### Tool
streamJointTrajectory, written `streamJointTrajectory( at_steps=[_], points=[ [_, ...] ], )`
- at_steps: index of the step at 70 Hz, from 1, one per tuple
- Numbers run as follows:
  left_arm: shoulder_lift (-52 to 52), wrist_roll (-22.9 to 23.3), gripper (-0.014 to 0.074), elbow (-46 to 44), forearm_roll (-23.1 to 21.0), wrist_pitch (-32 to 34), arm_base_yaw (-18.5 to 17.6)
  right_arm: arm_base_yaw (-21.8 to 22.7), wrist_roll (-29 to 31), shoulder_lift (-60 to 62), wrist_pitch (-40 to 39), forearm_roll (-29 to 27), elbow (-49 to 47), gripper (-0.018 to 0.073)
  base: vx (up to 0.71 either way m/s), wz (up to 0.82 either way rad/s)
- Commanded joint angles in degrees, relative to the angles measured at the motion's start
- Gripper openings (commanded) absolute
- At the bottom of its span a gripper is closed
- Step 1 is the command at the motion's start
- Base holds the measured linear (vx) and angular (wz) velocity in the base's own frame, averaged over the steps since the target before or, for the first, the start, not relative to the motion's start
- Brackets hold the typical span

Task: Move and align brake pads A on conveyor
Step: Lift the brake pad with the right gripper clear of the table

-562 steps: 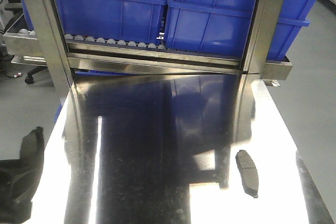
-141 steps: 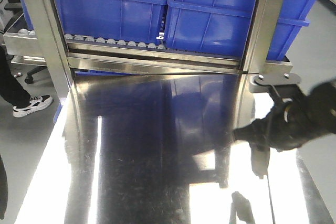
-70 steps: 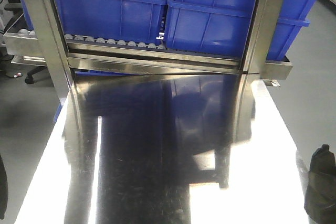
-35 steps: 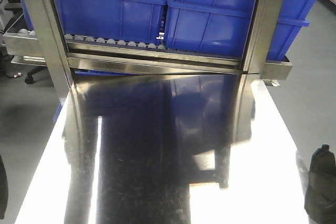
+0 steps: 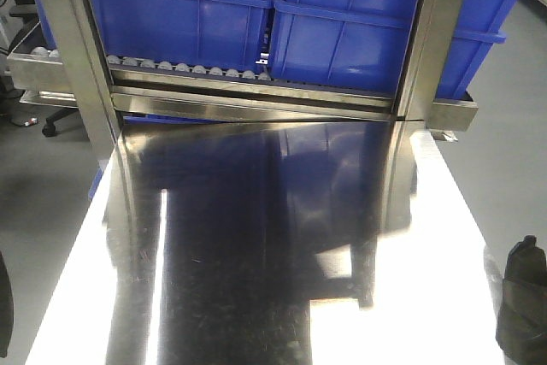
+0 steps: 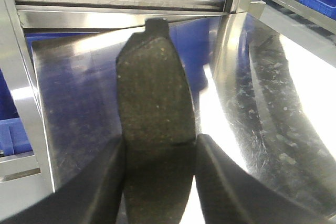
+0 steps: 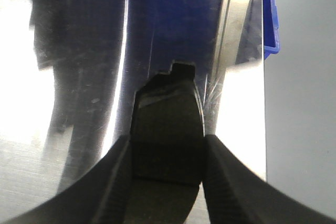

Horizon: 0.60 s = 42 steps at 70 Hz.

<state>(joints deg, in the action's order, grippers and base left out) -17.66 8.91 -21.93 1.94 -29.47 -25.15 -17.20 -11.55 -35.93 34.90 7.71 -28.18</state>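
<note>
Two pads are clamped, left pad (image 6: 152,103) in my left claw (image 6: 160,148), right pad (image 7: 168,114) in my right claw (image 7: 167,142), each long axis pointing straight ahead over the table (image 5: 256,297); conveyor in view.

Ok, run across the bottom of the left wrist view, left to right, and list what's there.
Pincer finger → brake pad → other pincer finger → steel table.

Right claw (image 7: 167,148) has lifted brake pad (image 7: 168,119) off the table (image 5: 256,279).
</note>
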Motion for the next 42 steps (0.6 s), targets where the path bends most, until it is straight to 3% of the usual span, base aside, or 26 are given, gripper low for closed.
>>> streamJointTrajectory(
  at_steps=[1,42],
  points=[
    [-0.3,0.0,0.0157,-1.9,0.1,5.9,-0.3,0.2,0.5,0.1,-4.6,1.1,-1.8,0.0125,0.01,0.03],
    [-0.3,0.0,0.0157,-1.9,0.1,5.9,-0.3,0.2,0.5,0.0,-3.9,1.1,-1.8,0.0125,-0.02,0.03]
  ],
)
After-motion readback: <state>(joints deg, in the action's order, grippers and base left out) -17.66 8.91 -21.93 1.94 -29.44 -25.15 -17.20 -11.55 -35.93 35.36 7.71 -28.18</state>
